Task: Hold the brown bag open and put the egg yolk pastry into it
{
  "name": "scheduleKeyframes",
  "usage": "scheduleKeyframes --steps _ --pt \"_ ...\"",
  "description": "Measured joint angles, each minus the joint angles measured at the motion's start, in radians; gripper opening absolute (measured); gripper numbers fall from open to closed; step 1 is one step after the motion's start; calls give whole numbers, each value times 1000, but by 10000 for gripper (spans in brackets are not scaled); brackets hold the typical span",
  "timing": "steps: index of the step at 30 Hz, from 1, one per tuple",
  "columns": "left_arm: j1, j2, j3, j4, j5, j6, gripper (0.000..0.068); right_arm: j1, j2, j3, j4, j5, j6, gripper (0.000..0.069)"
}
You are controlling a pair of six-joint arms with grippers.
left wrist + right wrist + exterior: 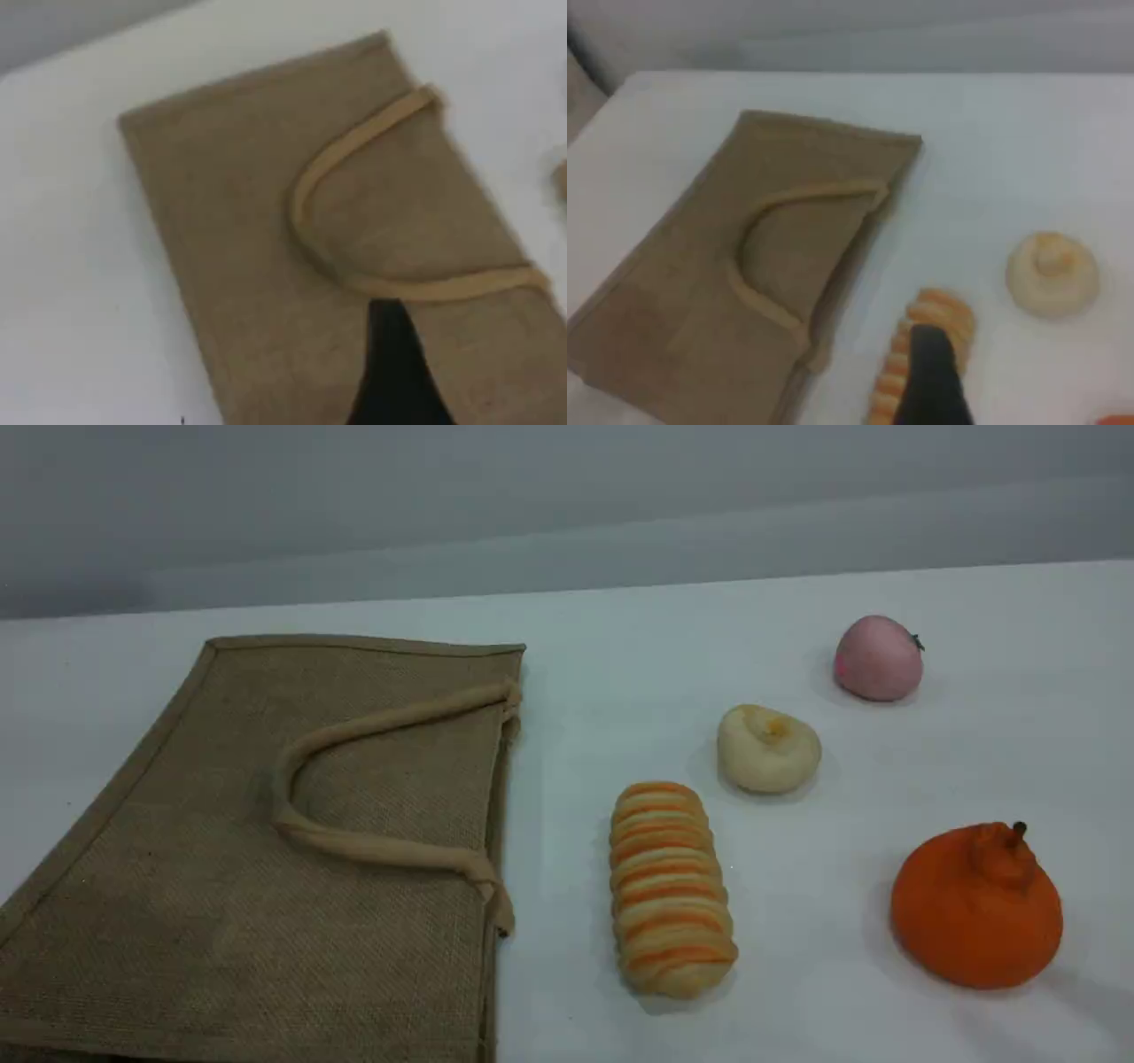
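Observation:
The brown bag [266, 850] lies flat on the left of the white table, its mouth edge toward the middle and a beige handle [354, 731] looped on top. The egg yolk pastry [767, 748], a cream bun with a yellow dimple, sits to the right of the bag. Neither arm shows in the scene view. In the left wrist view a single dark fingertip [394, 363] hangs above the bag [257, 257], near the handle [443, 288]. In the right wrist view one dark fingertip [930, 372] hovers over the striped loaf, with the pastry [1052, 274] off to its right and the bag [691, 301] to its left. Neither gripper holds anything.
An orange-and-cream striped loaf [671, 886] lies between the bag and the pastry. A pink ball [877, 657] sits behind the pastry, and an orange fruit with a stem [974, 908] stands at the front right. The table's far edge [797, 576] meets a grey wall.

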Motion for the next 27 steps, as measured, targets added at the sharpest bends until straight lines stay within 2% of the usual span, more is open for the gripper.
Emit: scheduleKeyframes --steps 4,7,12,16,22,27 --pt "-7 132 0 92 -50 -192 407 0 78 -3 36 -31 -21 446" --pt "-7 234 0 108 -89 -295 407 0 144 -33 53 -32 -53 446" --pt "-7 406 0 107 -181 -397 407 0 250 -117 98 -27 -53 446" --pt "-7 531 0 175 -262 -496 407 0 325 -170 113 -15 -53 446" --pt "-7 690 -1 285 -364 -642 407 0 406 -176 178 -15 -114 446" --pt "-7 796 -2 287 -416 -732 406 0 440 -178 260 -15 -189 446"
